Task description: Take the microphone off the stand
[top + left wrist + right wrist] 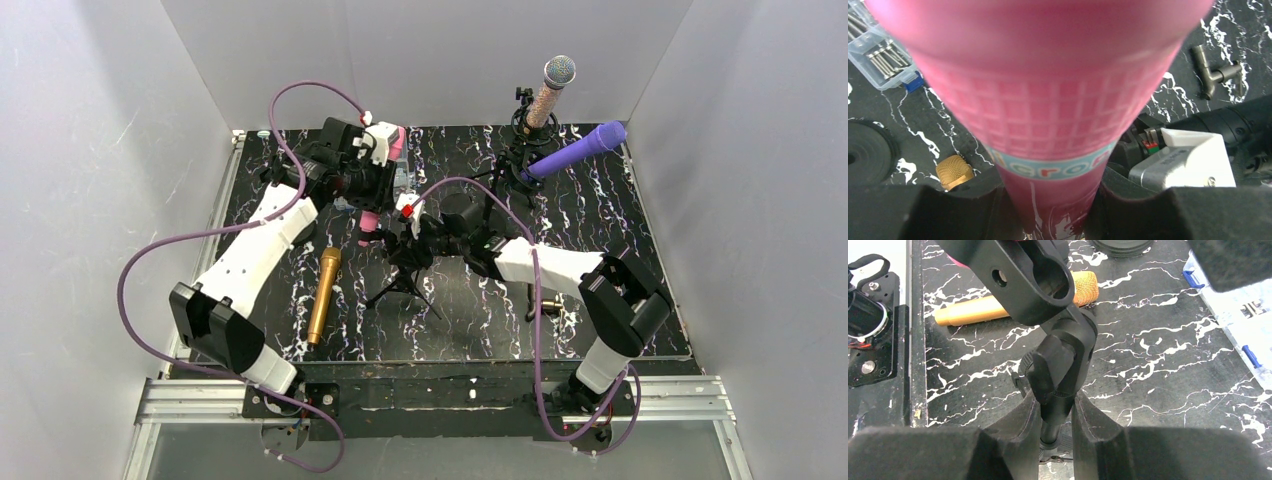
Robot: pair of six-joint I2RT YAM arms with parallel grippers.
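Pink microphone [1048,100] sits clamped in the left gripper [1048,217] so it can lift away, while the right gripper [1055,430] squeezes the stand [1058,355] to hold it steady.

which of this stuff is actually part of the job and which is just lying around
In the job: pink microphone, small stand, left gripper, right gripper.

Just lying about: gold microphone, purple microphone, silver-headed microphone, screw box.
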